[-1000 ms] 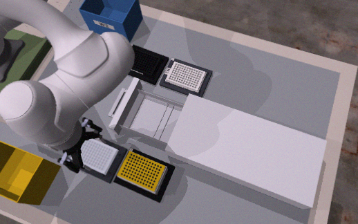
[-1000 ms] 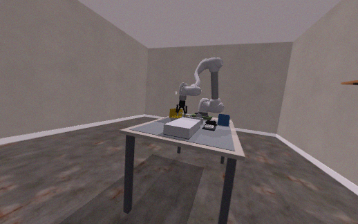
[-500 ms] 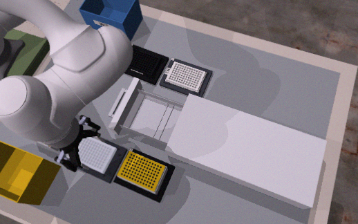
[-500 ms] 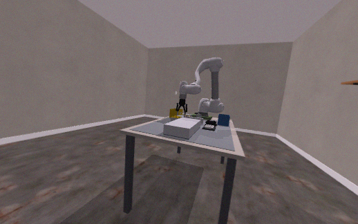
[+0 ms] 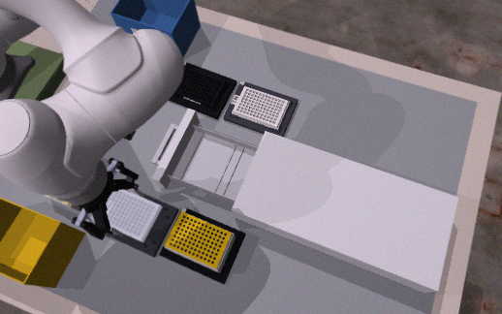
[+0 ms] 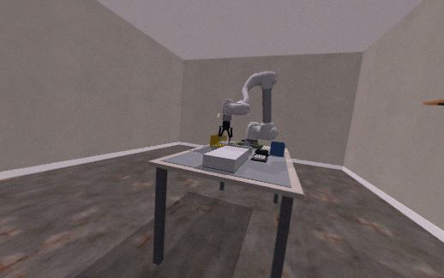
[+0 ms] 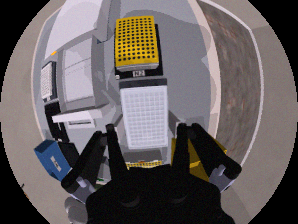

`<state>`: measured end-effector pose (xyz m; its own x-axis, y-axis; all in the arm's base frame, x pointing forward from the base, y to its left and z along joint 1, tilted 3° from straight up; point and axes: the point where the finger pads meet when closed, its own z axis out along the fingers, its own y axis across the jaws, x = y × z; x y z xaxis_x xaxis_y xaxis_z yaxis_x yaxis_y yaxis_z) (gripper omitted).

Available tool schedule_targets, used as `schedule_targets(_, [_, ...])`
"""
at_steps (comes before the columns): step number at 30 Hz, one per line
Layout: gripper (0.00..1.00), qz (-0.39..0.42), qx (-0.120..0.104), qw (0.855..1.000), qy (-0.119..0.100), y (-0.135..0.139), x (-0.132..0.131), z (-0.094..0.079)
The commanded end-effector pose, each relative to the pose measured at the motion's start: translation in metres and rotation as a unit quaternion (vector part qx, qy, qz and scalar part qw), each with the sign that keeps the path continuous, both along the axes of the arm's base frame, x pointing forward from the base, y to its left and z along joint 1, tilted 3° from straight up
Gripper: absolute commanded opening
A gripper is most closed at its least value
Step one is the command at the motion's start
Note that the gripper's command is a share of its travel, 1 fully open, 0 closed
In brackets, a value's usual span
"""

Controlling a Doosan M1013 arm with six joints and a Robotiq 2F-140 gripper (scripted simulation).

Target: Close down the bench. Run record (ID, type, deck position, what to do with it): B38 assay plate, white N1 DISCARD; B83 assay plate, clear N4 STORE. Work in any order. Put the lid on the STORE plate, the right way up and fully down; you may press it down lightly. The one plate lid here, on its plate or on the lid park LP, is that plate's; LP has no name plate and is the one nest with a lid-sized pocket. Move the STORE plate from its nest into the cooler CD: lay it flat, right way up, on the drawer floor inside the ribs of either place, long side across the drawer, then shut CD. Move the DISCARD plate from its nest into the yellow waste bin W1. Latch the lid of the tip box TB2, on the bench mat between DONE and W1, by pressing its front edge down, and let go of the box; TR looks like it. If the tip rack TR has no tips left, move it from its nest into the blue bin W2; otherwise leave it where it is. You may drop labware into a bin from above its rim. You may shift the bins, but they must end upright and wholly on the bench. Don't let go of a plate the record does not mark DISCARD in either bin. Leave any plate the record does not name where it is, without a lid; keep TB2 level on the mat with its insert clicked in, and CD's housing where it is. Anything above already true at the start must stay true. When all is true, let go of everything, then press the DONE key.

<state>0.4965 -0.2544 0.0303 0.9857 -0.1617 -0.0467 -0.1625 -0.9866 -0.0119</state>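
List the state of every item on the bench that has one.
gripper: shut on the white plate
white plate: gripped, over its nest
cooler drawer: open, no plate in it
second plate: in its nest, unlidded
yellow bin: upright
blue bin: upright
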Motion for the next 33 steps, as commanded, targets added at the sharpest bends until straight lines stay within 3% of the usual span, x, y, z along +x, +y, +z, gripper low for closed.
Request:
schedule_targets(1, [0.00, 0.000, 0.000, 1.000, 0.000, 0.000, 0.000, 0.005])
schedule_targets(33, [0.00, 0.000, 0.000, 1.000, 0.000, -0.001, 0.002, 0.042])
